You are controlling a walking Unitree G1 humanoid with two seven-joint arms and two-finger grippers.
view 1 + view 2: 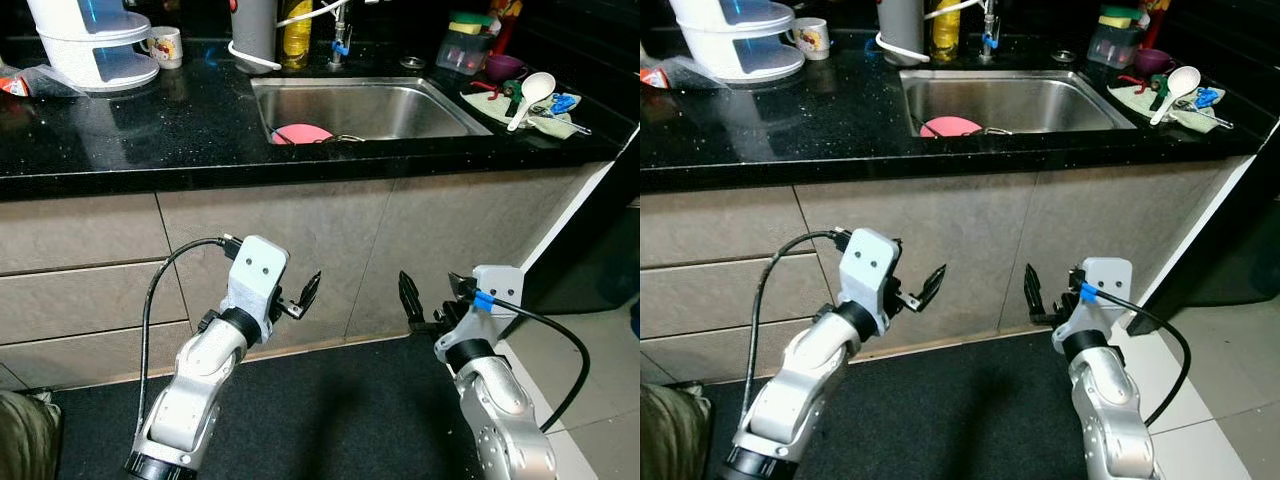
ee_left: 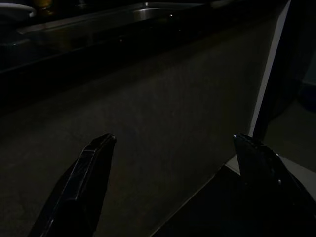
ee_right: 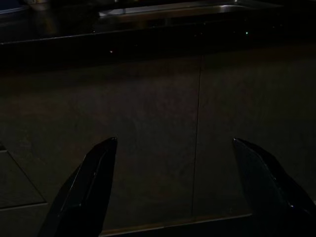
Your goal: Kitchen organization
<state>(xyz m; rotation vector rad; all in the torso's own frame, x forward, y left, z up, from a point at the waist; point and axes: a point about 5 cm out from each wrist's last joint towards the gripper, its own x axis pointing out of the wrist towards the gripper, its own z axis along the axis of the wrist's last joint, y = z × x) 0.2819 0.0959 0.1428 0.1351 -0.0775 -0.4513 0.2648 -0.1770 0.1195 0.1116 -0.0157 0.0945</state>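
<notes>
Hanging low before the cabinet fronts (image 1: 300, 230), the left gripper (image 1: 300, 295) and right gripper (image 1: 425, 305) held nothing, fingers spread apart. The pink plate (image 1: 302, 133) lay far off in the sink (image 1: 400, 108); reaching upward risked striking the black countertop (image 1: 150, 130) edge.

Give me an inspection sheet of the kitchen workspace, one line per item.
Surface: black countertop, steel sink set in it.
Job's things: pink plate in sink; white ladle on cloth at right; mug at back left.
Clutter: bottles and tubs behind the sink.
End effectors: left end effector and right end effector open, empty, below the counter before the cabinet doors.
Cables: black cable loops off left wrist; another off right.
Surroundings: dark floor mat.
</notes>
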